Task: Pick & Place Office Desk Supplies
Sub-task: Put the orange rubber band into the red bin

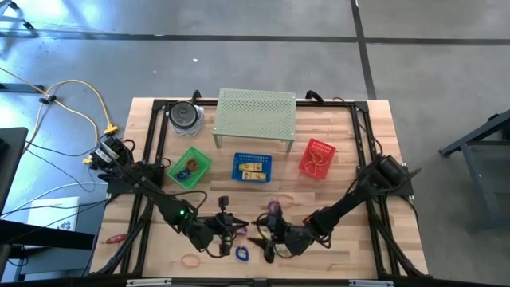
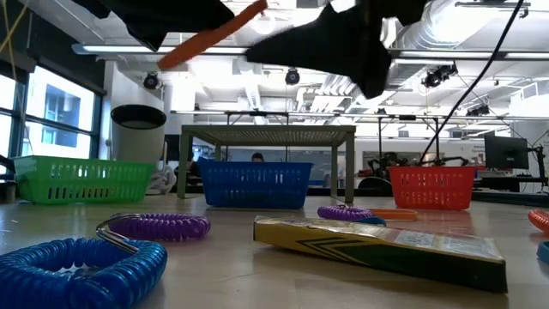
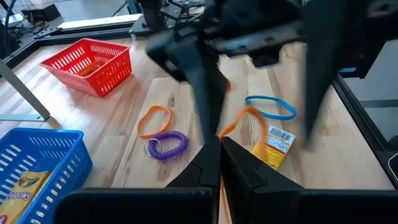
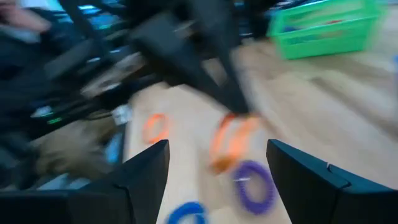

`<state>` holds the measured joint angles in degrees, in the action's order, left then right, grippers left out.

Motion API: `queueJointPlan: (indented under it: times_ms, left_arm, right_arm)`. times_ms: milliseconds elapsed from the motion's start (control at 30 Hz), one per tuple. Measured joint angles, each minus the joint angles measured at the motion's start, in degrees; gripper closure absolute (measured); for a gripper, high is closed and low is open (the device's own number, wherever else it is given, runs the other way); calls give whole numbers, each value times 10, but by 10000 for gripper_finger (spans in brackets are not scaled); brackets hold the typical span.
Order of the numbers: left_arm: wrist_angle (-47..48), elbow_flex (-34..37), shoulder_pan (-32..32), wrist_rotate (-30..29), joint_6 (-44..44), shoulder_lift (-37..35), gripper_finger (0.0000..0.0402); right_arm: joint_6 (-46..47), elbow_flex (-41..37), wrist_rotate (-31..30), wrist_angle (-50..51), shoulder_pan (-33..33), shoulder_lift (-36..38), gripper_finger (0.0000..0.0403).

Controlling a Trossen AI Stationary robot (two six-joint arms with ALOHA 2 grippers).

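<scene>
My left gripper (image 3: 219, 142) is shut on a thin orange band (image 3: 245, 119), held up over the near middle of the table (image 1: 231, 231). In the low view the band (image 2: 210, 36) shows high above the tabletop. My right gripper (image 4: 224, 171) faces it from the right (image 1: 267, 239), open. Its two fingers (image 3: 199, 81) stand on either side of the band, without visible touch. On the wood lie a second orange band (image 3: 154, 119), a purple coil (image 3: 166, 144), a blue band (image 3: 270, 107) and a yellow box (image 3: 273, 146). My left gripper pinches one end of the orange band (image 3: 225, 129) between its two shut fingertips. The fingers come from the table's left, slanting slightly down. The rest of the loop (image 4: 229, 144) hangs out past the tips, clear of the table.
A green basket (image 1: 190, 167), a blue basket (image 1: 252, 167) and a red basket (image 1: 316, 157) stand in a row in mid-table. A perforated shelf (image 1: 255, 118) and a round container (image 1: 185, 115) are behind them. A blue coil (image 1: 241, 255) and another orange band (image 1: 191, 259) lie near the front edge.
</scene>
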<state>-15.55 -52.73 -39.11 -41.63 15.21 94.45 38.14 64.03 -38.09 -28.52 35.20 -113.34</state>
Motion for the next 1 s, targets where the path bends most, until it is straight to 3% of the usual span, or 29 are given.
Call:
queueJointPlan:
  times_ms: [100,367,533,767,1000]
  left_arm:
    - [1,0,0,1,-2,0,401]
    - [1,0,0,1,-2,0,401]
    - [1,0,0,1,-2,0,401]
    - [1,0,0,2,0,0,401]
    - [1,0,0,12,1,0,401]
  right_arm:
    - [-18,0,27,-30,-3,-13,144]
    - [-24,0,22,-30,-9,-14,170]
    - [-24,0,22,-21,-11,-14,236]
    - [-57,0,44,-16,-11,-14,379]
    - [-70,0,30,-15,-10,-14,399]
